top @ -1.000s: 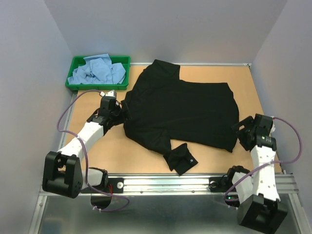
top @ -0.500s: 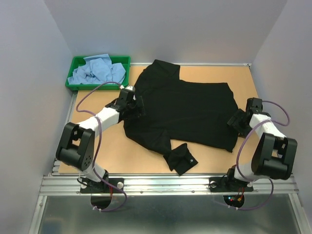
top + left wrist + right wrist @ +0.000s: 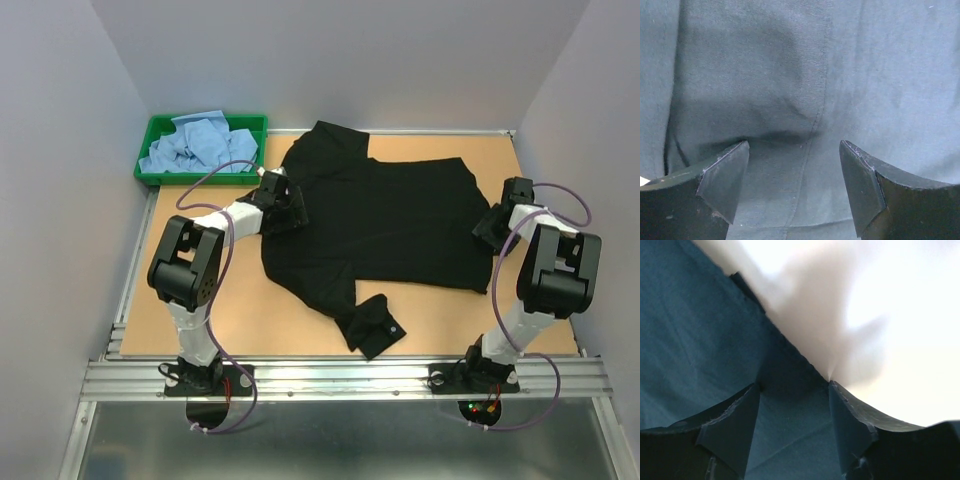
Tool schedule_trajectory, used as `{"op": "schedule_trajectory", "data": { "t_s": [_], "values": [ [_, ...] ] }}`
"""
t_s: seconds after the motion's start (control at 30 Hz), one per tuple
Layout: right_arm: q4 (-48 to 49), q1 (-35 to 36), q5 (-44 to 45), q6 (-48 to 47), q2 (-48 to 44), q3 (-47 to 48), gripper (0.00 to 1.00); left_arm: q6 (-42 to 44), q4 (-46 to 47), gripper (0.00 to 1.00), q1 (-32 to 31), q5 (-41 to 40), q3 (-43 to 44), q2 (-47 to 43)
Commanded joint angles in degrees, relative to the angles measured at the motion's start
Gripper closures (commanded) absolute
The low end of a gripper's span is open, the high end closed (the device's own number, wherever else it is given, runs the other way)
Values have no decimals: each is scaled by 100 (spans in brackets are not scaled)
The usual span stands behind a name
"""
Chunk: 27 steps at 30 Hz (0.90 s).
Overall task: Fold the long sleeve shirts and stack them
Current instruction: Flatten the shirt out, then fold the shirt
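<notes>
Starting at the far left, the green tray [image 3: 147,172] holds the light blue shirts [image 3: 200,145] in a crumpled heap, waiting their turn. Next along, the left tool [image 3: 285,205] has swung in from the shirt's left flank. It now hangs right over the black shirt [image 3: 400,225] just below the collar. Its fingers stand wide apart, with flat dark cloth and a seam showing between them and nothing pinched yet.

The black shirt itself lies spread across the middle of the surface [image 3: 250,310], collar toward the far left. One sleeve cuff [image 3: 375,325] is doubled back at the near edge.

Over on the right, the right tool [image 3: 497,225] has slid forward along the shirt's right-hand edge. Its wrist view shows that edge running between the fingers, which are drawing in but are not closed yet, so there is no grip to call.

What does that mean? Both arms have left their waiting spots and are setting up a two-point pick, one at each side of the garment. By my reading, the shirt is still being shifted and straightened flat. No shirt is folded so far, and no stack is started.
</notes>
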Motion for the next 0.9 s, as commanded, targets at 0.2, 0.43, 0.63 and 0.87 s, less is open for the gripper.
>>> {"op": "schedule_trajectory", "data": {
  "t_s": [0.2,0.43,0.63,0.87],
  "values": [
    [315,30,478,-67,773,1220,38,-271,-99,16,11,59,615,165],
    [140,30,162,135,-464,792,15,-280,-310,15,11,-432,-280,-1539],
    [-211,21,-233,644,-1398,176,0,-245,-688,15,11,-468,-1677,-2717],
    [-362,-23,-262,1084,-2190,-650,0,-297,-425,21,11,-310,-2487,-3044]
  ]
}}
